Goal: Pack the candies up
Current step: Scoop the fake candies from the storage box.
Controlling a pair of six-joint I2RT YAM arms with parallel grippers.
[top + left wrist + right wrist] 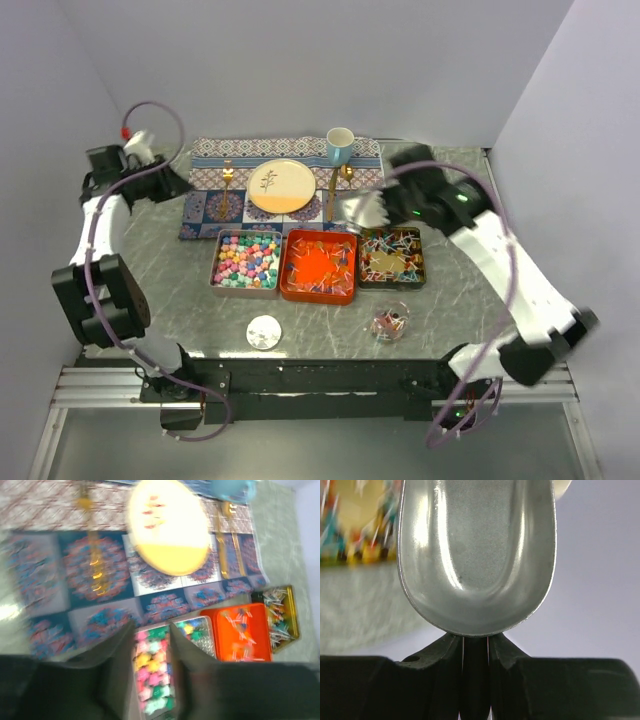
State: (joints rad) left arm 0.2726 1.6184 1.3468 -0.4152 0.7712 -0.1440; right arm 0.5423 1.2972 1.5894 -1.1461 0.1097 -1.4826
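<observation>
Candies (246, 259) fill three tins side by side at mid-bench: pastel lumps in the left tin (245, 290), red-orange ones in the orange tin (318, 268), small lollipops in the right tin (392, 286). A few more sit in a clear cup (388, 322) by the near edge, with a white lid (264, 332) to its left. The right gripper (476, 645) pinches the handle of an empty metal scoop (477, 555) over the tins' far side. The left gripper (151, 627), fingers nearly closed and empty, hovers by the patterned mat (205, 215) near the far left corner.

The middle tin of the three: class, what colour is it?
The middle tin is orange-red; best seen in the top external view.
</observation>
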